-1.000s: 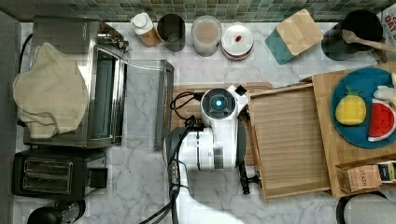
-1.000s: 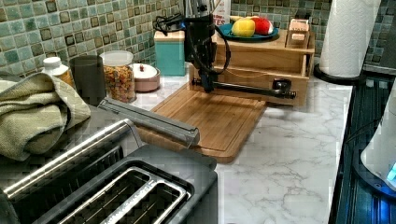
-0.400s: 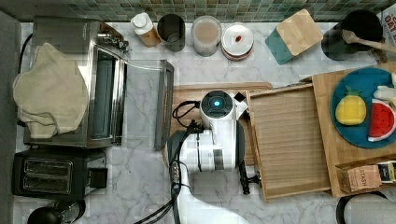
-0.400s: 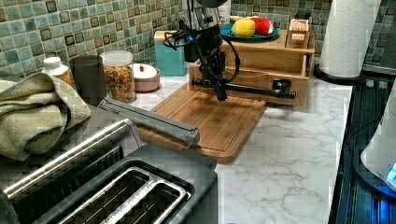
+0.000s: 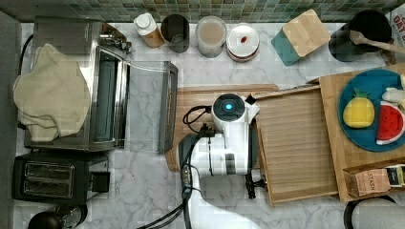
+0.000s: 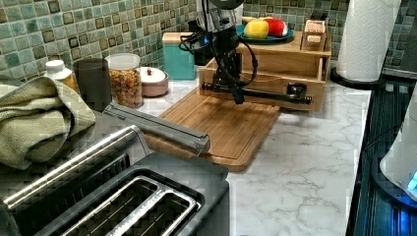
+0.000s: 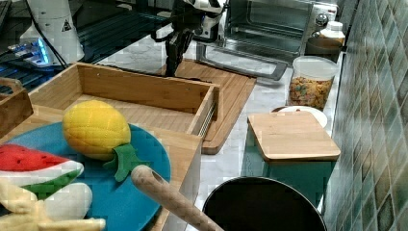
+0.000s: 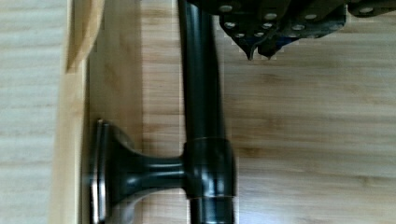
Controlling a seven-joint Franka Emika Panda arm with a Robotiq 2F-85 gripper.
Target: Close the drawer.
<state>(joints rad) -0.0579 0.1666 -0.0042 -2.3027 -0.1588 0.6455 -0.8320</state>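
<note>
the gripper (image 6: pixel 237 96) hangs low just in front of the drawer (image 5: pixel 298 143), its fingers (image 8: pixel 254 39) pressed together with nothing between them, right beside the drawer's dark bar handle (image 6: pixel 255 93) on the side away from the drawer front. whether they touch the bar cannot be told. the drawer stands pulled out from its wooden box (image 6: pixel 290 59), with nothing in its striped bottom.

under the gripper lies the cutting board (image 6: pixel 221 125), flat on the marble counter (image 6: pixel 305 167), with the drawer front overhanging its far edge. behind the gripper, away from the drawer, the toaster oven (image 5: pixel 102 86) has its glass door (image 5: pixel 148 107) let down toward the board, with a beige cloth (image 5: pixel 50 95) heaped on top of the oven. a black toaster (image 5: pixel 57 179) sits next to the oven.

beyond the drawer, on top of the box, a blue plate (image 5: pixel 370 109) carries a toy pineapple (image 5: pixel 358 112) and a watermelon slice (image 5: pixel 389 124), and a small tea box (image 5: pixel 370 181) stands near them.

along the tiled wall to one side of the gripper stand a capped bottle (image 5: pixel 148 28), a dark cup (image 5: pixel 174 31), a glass jar (image 6: pixel 125 81) of coloured cereal, a lidded bowl (image 5: pixel 242 42), a teal box with a wooden lid (image 5: pixel 298 36) and a black pot (image 5: pixel 360 33) holding a wooden spoon (image 5: pixel 375 43).

a paper towel roll (image 6: pixel 366 39) stands at the far end of the wooden box in the left view.
</note>
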